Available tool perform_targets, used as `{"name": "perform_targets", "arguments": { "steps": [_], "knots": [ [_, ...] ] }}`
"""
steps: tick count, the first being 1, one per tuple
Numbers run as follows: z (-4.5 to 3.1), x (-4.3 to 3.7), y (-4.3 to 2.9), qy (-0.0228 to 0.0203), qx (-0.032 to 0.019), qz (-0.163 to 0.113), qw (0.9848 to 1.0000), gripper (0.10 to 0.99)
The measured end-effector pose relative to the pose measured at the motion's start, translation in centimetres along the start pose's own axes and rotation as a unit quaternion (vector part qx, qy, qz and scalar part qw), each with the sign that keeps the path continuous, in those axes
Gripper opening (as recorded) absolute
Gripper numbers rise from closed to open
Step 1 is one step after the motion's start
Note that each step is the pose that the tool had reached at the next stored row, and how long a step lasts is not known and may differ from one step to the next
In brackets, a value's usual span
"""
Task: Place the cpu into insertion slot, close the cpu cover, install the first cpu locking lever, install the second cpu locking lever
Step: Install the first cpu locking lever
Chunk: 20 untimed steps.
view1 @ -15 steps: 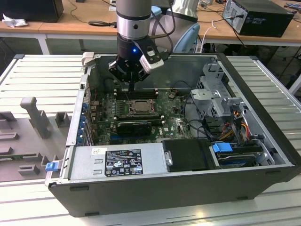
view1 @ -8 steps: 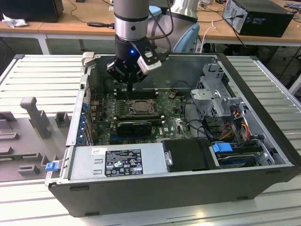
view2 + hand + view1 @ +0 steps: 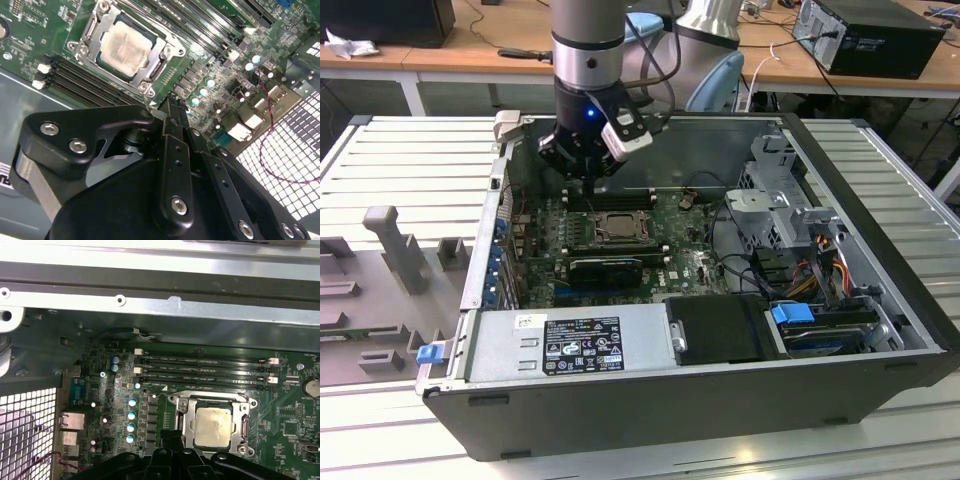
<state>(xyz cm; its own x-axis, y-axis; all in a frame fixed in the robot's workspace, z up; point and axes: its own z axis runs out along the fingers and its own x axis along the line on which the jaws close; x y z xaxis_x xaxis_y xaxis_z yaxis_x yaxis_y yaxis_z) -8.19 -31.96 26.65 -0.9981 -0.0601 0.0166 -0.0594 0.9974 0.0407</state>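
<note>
Closest to the lens in the second wrist view is my own pincer (image 3: 172,107), a black body with bolted link arms whose two fingers run together to a single dark tip with no gap showing between them; they look pressed together and grip nothing. That tip hangs over the green motherboard (image 3: 220,65), just beside one corner of the insertion slot (image 3: 82,47), near but not touching it. The cpu (image 3: 126,44) already sits inside that slot, its pale beige-silver face turned up, and the cpu cover (image 3: 159,59), a silvery frame plate with a central window, lies flat around it rather than standing open. In the first wrist view the same chip (image 3: 214,426) shows through the frame, with the pincer tip (image 3: 172,437) right at the slot's edge on the side away from the round coin cell (image 3: 311,386), and the long black memory slots (image 3: 205,370) run parallel just beyond the slot, toward the case wall. I cannot make out the thin locking levers well enough to say whether either is latched. In the exterior view my arm comes straight down into the open computer case (image 3: 650,400), which lies on the slatted metal desk (image 3: 400,165), and the pincer (image 3: 588,185) hovers above the far edge of the slot (image 3: 610,228).
</note>
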Motion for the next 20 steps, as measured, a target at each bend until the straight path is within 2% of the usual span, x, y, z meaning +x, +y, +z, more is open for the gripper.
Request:
{"name": "perform_targets", "arguments": {
  "steps": [12, 20],
  "knots": [
    [0.4, 0.69, 0.04, -0.0003, -0.0015, 0.0, 1.0, 0.106],
    [0.54, 0.81, 0.03, -0.0002, -0.0015, 0.0, 1.0, 0.106]
  ]
}}
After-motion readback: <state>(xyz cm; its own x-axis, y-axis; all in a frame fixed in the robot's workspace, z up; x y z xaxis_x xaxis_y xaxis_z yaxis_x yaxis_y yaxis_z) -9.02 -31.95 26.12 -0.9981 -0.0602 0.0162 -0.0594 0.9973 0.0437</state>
